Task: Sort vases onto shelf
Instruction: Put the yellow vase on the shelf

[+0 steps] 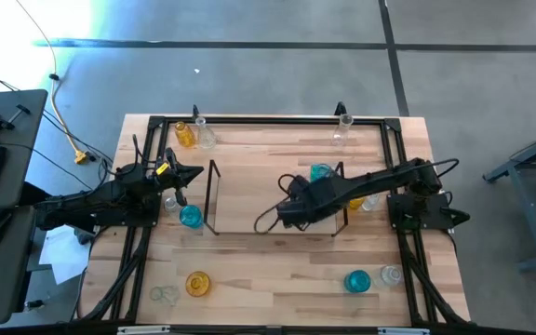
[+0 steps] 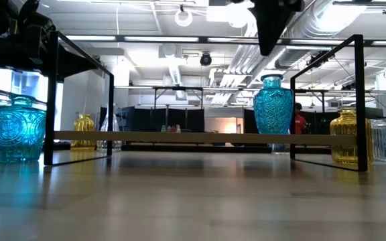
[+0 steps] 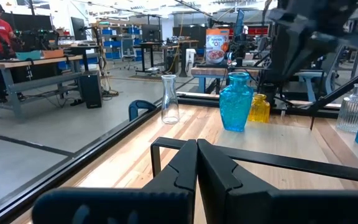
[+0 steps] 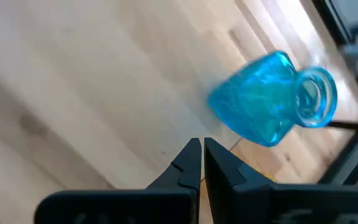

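Note:
The shelf (image 1: 249, 191) lies mid-table, a flat board (image 2: 179, 137) with a black wire frame at each end. A turquoise vase (image 1: 320, 172) (image 2: 273, 104) (image 4: 272, 99) stands upright on the board near its right end. My right gripper (image 4: 201, 152) (image 1: 287, 207) hovers shut above the shelf, tilted down, a little short of that vase and touching nothing. Another turquoise vase (image 1: 191, 217) (image 2: 17, 130) stands on the table just left of the shelf. My left gripper (image 3: 197, 152) (image 1: 192, 172) waits shut and level at the table's left.
More vases stand around the table: amber (image 1: 185, 135) and clear (image 1: 205, 138) at far left, clear (image 1: 342, 130) at far right, amber (image 1: 356, 200) right of the shelf, amber (image 1: 197, 283) and turquoise (image 1: 357, 280) near the front. A black frame (image 1: 268, 119) rims the table.

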`<state>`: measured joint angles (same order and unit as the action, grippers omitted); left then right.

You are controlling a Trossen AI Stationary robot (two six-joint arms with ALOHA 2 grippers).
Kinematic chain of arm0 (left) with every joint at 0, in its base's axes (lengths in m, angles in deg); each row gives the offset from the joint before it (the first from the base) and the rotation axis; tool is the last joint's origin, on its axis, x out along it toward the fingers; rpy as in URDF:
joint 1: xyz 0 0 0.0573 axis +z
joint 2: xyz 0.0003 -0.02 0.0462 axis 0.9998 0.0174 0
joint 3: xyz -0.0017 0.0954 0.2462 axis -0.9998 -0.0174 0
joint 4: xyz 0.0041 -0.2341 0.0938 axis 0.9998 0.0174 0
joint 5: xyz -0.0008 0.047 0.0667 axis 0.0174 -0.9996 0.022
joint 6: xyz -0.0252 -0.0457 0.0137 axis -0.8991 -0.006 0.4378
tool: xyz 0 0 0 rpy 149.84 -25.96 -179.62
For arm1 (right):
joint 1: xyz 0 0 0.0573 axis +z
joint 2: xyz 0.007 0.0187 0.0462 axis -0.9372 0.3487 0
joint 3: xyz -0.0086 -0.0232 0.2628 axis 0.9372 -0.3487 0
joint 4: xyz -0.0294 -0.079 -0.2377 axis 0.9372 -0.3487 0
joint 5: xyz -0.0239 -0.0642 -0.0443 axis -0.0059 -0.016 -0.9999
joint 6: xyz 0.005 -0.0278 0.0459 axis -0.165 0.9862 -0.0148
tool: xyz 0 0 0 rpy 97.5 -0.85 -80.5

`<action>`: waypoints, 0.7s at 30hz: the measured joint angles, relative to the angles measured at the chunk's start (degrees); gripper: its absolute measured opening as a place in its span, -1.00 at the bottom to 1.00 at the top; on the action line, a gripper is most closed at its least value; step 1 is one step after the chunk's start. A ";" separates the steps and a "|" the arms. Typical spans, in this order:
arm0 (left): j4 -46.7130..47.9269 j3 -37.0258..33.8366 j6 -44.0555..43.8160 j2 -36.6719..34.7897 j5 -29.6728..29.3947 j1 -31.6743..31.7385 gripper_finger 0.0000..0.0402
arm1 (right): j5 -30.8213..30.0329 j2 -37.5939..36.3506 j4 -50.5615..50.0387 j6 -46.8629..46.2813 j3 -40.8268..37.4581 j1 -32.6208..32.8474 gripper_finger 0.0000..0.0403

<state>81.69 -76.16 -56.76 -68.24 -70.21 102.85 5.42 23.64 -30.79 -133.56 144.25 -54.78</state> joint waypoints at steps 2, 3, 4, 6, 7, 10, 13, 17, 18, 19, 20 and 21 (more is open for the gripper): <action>-0.14 0.01 0.00 0.00 0.02 -0.01 -0.99 | -0.22 -0.61 4.53 3.90 -0.33 1.43 -1.00; -0.23 0.01 0.00 0.00 0.01 -0.02 -0.99 | -0.38 -1.18 8.02 6.01 -1.22 2.10 -1.00; -0.40 0.01 0.00 0.02 0.00 0.00 -0.99 | -0.56 -1.85 11.66 8.30 -2.42 2.70 -1.00; -1.29 0.01 -0.16 0.02 0.58 0.00 -0.99 | -1.74 -3.30 19.15 12.63 -5.30 3.79 -1.00; -1.92 0.02 -0.57 0.01 1.34 0.00 -0.99 | -2.47 -4.19 22.87 14.63 -7.03 4.13 -1.00; 0.75 2.40 -3.45 0.04 1.88 -0.03 -0.99 | -4.18 -7.78 32.46 20.63 -12.82 4.37 -1.00; 6.14 6.91 -4.12 0.53 0.94 -0.02 -0.99 | -3.88 -12.73 44.28 27.98 -20.68 3.41 -1.00; 13.56 13.44 -4.50 3.48 -5.40 0.00 -0.99 | 0.09 -21.37 61.38 36.98 -32.96 0.67 -1.00; 16.04 15.57 -4.76 4.86 -7.55 0.00 -0.99 | 1.09 -23.64 64.97 38.86 -35.68 0.06 -1.00; 17.54 17.34 -5.62 6.52 -9.57 0.00 -0.99 | 1.60 -25.79 67.79 40.49 -38.06 -0.54 -1.00; 19.04 19.00 -6.42 8.51 -11.21 0.01 -0.99 | 1.97 -27.95 69.76 42.31 -39.95 -1.00 -1.00; 21.01 20.72 -6.84 10.56 -12.28 0.02 -0.99 | 2.00 -30.17 71.19 43.88 -41.50 -1.31 -1.00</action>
<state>102.70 -55.44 -63.60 -57.68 -82.49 102.87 7.42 -6.53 40.40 -89.67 102.75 -56.10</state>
